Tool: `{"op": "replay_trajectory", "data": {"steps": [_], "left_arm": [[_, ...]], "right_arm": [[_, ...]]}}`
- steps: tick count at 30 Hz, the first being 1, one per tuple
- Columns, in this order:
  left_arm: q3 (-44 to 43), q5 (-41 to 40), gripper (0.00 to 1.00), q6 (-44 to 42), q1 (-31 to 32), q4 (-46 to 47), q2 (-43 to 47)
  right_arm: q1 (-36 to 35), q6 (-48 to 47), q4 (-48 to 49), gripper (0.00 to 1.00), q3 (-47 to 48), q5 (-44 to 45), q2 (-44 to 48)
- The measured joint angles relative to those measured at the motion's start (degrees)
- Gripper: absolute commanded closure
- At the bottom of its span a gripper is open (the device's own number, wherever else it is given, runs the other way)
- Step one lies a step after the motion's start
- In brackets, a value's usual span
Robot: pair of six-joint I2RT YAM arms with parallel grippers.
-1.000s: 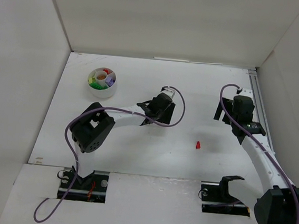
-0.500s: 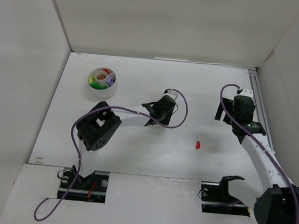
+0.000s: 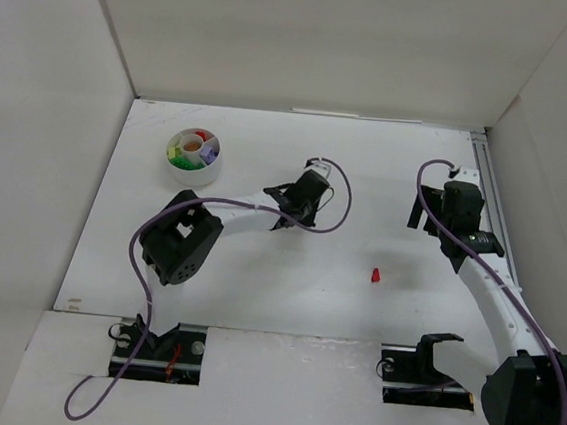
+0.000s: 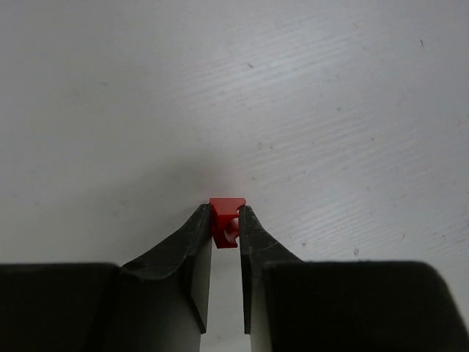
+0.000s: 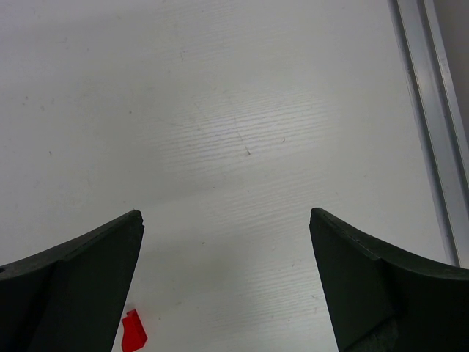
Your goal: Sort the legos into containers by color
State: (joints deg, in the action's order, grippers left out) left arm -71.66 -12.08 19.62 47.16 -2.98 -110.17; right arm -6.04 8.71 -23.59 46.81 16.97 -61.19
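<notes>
My left gripper (image 4: 225, 213) is shut on a small red lego (image 4: 224, 222), pinched between the fingertips just above the white table. In the top view the left gripper (image 3: 308, 189) sits mid-table and hides that brick. A second red lego (image 3: 375, 275) lies loose on the table, also seen at the lower left of the right wrist view (image 5: 133, 330). My right gripper (image 5: 227, 216) stands wide open with nothing between its fingers, up and to the right of that brick (image 3: 444, 210). The round white dish of containers (image 3: 193, 175) at the back left holds green, red, orange, purple and lime-yellow legos.
White walls enclose the table on three sides. A metal rail (image 3: 488, 187) runs along the right edge, visible in the right wrist view as well (image 5: 427, 125). A purple cable loops beside each arm.
The left gripper's jaws have come together on the red lego, and the wrist has shifted slightly toward the back of the table. The right arm has not moved.
</notes>
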Motion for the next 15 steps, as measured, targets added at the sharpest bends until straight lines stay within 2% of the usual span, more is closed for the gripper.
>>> {"op": "replay_trajectory", "data": {"steps": [4, 7, 11, 15], "left_arm": [[-2.23, 0.94, 1.0, -0.76, -6.71, -1.07, 2.6], [-5.75, 1.16, 1.0, -1.68, -16.55, -0.94, 4.96], [-13.38, 1.14, 1.0, -2.6, -28.22, -0.72, 5.64], [-21.11, 1.18, 1.0, -2.99, -34.73, -2.05, 4.46]], "right_arm": [[0.0, -1.25, 1.25, 0.0, -0.57, -0.76, 0.13], [0.0, -2.08, 1.88, 0.0, -0.9, -1.42, 0.13], [0.0, -2.75, 4.42, 0.0, -0.87, -1.81, 0.07], [0.0, -3.39, 6.14, 0.0, 0.55, -1.99, -2.71]]}}
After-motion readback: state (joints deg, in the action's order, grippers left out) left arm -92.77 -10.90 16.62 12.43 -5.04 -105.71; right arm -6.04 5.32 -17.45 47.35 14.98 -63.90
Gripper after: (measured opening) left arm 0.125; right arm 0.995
